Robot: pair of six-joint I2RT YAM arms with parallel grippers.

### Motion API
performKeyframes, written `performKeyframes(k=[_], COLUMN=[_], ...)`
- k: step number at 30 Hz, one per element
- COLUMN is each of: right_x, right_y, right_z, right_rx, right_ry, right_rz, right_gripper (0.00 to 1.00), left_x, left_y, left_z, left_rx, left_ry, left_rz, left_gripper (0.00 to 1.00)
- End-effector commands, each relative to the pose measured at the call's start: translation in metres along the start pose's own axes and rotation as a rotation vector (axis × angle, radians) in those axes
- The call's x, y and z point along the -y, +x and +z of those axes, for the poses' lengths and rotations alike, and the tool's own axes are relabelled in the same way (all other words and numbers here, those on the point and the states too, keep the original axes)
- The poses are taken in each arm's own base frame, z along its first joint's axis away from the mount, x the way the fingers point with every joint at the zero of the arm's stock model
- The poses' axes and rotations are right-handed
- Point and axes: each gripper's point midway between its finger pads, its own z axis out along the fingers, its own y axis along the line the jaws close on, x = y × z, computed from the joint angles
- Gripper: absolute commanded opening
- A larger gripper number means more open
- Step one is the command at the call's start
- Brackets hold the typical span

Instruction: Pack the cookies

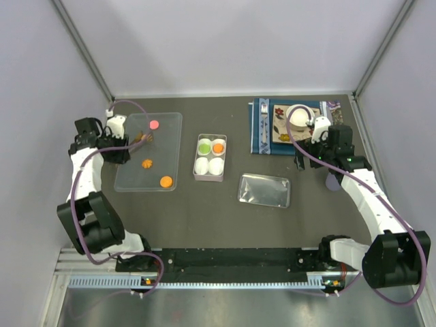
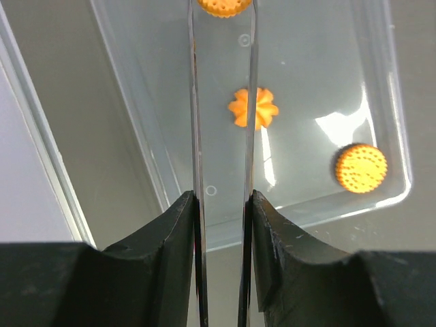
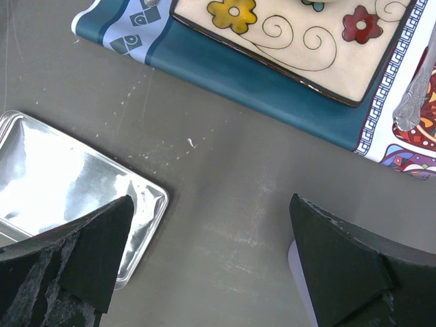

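Observation:
My left gripper (image 2: pixel 223 204) is shut on a pair of thin metal tongs (image 2: pixel 195 122) that reach out over the clear tray (image 2: pixel 136 136). An orange cookie (image 2: pixel 223 5) sits between the tong blades at the top edge of the left wrist view; whether it is pinched I cannot tell. On the tray lie a flower-shaped orange cookie (image 2: pixel 253 108), a round orange cookie (image 2: pixel 360 168) and a pink cookie (image 1: pixel 154 125). The four-cup box (image 1: pixel 210 176) holds a green cookie (image 1: pixel 204 145) and an orange cookie (image 1: pixel 218 146). My right gripper (image 3: pixel 211 204) is open above bare table.
A silver foil lid (image 1: pixel 264 190) lies right of the box, also seen under my right gripper's left finger (image 3: pixel 61 177). At the back right is a blue placemat (image 3: pixel 225 65) with a flowered plate (image 3: pixel 293 41) and a fork (image 3: pixel 415 88). Grey walls enclose the table.

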Motion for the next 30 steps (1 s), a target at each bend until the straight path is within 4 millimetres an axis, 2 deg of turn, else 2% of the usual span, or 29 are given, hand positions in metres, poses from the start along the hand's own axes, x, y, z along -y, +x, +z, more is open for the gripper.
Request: performKeyframes(k=[1,5,11,12,16,17,23,30], right_x=[-0.002,-0.002,-0.002,-0.002,-0.002,-0.002,-0.001,0.0], right_y=[-0.029,-0.028,-0.027,-0.027,-0.027,-0.027,-0.027,-0.027], right_z=[-0.007,-0.006,-0.005,-0.005,-0.005,-0.005,-0.006,-0.006], right_rx=[0.076,0.071,0.067,0.066,0.065,0.065,0.066,0.067], right_ry=[-0.005,-0.008,-0.005,-0.005,-0.002,-0.002,0.001,0.007], right_rz=[-0.026,-0.025,-0.025,-0.027,-0.027,-0.027,-0.027,-0.029], right_gripper=[0.99,0.99,0.99,0.99,0.99,0.99,0.99,0.99], left_x=[0.033,0.064,0.123,0.139,0.173,0.188,0.213,0.225], left_y=[-0.011,-0.012,-0.023,-0.024,-0.03,-0.031,-0.027,-0.016], left_z=[-0.026,-0.04,-0.065,-0.066,-0.073,-0.073,-0.064,-0.044], left_rx=[0.071,0.1,0.143,0.147,0.16,0.153,0.123,0.075], left_ry=[0.105,0.194,0.302,0.335,0.396,0.429,0.479,0.489], left_rz=[0.061,0.109,0.214,0.245,0.282,0.292,0.325,0.36], left_gripper=[0.0,0.0,0.0,0.0,0.0,0.0,0.0,0.0])
